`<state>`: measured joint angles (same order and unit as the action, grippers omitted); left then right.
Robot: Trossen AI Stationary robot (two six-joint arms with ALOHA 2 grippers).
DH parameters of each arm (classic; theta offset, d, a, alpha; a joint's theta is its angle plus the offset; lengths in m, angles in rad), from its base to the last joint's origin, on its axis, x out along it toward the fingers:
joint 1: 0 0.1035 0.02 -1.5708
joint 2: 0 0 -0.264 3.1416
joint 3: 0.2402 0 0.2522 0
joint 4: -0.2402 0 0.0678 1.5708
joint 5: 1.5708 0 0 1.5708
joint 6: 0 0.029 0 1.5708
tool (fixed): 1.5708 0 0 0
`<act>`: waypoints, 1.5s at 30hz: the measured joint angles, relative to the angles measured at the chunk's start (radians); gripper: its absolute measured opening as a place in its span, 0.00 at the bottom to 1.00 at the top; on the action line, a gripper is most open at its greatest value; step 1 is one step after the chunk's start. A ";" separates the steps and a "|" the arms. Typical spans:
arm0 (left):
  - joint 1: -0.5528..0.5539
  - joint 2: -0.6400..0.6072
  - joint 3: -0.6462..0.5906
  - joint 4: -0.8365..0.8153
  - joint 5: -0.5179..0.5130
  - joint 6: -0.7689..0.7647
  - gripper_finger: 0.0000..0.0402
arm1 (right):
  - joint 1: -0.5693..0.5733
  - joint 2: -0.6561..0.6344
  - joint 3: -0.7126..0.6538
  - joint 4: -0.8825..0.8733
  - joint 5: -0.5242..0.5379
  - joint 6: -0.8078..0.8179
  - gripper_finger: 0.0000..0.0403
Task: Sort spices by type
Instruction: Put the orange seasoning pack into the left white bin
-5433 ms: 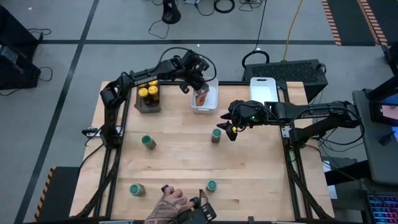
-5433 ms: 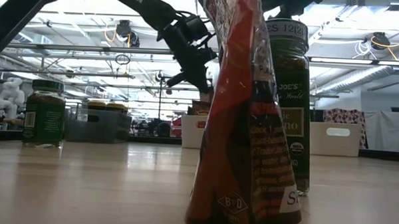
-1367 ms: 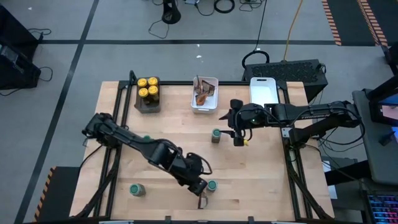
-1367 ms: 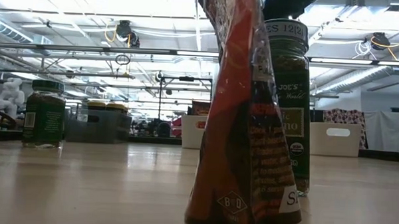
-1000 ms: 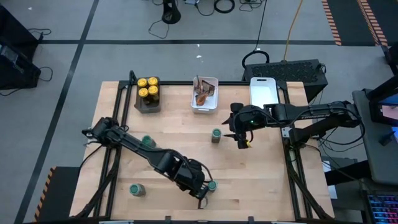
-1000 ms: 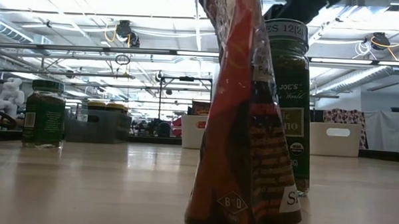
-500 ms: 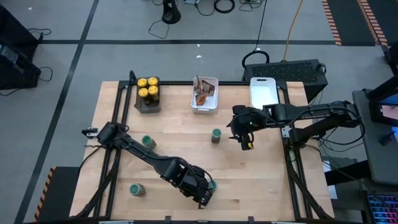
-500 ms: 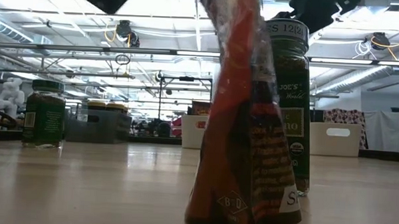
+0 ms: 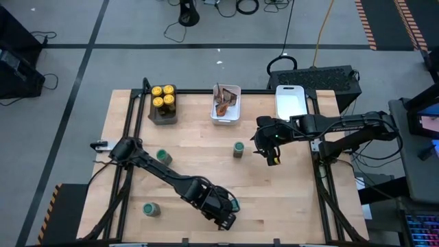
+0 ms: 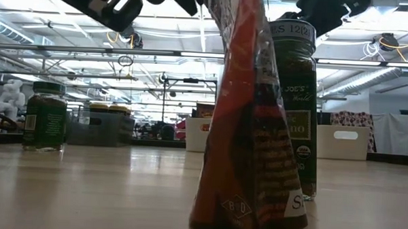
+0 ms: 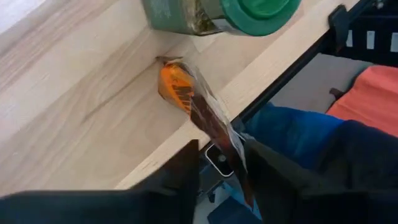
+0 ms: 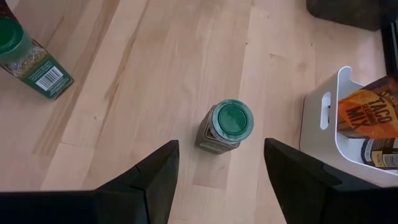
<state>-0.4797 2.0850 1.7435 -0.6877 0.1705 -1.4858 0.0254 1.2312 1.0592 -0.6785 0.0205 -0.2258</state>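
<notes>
A dark tray (image 9: 162,116) and two white trays (image 9: 226,116) (image 9: 290,101) line the wooden table's (image 9: 192,158) far edge; cables (image 9: 236,7) lie on the grey floor beyond

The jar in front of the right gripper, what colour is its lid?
Green. The jar's lid shows best in the right wrist view.
</notes>
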 joint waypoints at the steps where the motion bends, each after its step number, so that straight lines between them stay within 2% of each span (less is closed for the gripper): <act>1: 0.002 0.000 0.000 -0.004 0.001 0.007 0.26 | 0.000 0.000 0.000 0.000 0.000 -0.003 0.54; 4: 0.010 0.000 0.000 -0.008 0.001 0.041 0.07 | 0.000 0.000 0.000 0.000 0.000 -0.019 0.54; 6: 0.017 -0.003 0.000 -0.029 0.001 0.084 0.03 | 0.000 0.000 0.000 0.000 0.000 -0.026 0.54; 14: 0.077 -0.138 0.000 -0.258 0.004 0.291 0.01 | 0.000 0.000 0.000 0.000 0.004 -0.021 0.54; 20: 0.150 -0.314 0.000 -0.375 0.004 0.582 0.01 | -0.027 0.000 0.000 0.017 0.009 0.009 0.54; 26: 0.310 -0.466 0.000 -0.522 -0.058 0.809 0.00 | -0.066 0.000 0.000 0.028 0.012 0.106 0.54; 29: 0.421 -0.514 0.000 -0.567 -0.080 0.981 0.00 | -0.078 0.000 0.000 0.053 0.047 0.164 0.54; 33: 0.591 -0.533 0.000 -0.566 -0.097 1.254 0.00 | -0.084 0.000 0.000 0.107 0.108 0.246 0.54; 37: 0.751 -0.509 0.001 -0.498 -0.098 1.497 0.00 | -0.086 0.000 0.000 0.199 0.115 0.339 0.54; 40: 0.846 -0.475 0.001 -0.407 -0.089 1.627 0.00 | -0.087 0.000 0.000 0.289 0.117 0.390 0.54; 45: 0.951 -0.421 0.001 -0.260 0.025 1.763 0.00 | -0.092 0.000 0.000 0.391 0.119 0.507 0.54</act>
<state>0.4713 1.6642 1.7443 -0.9474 0.1960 0.2768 -0.0664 1.2312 1.0592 -0.2873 0.1396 0.2817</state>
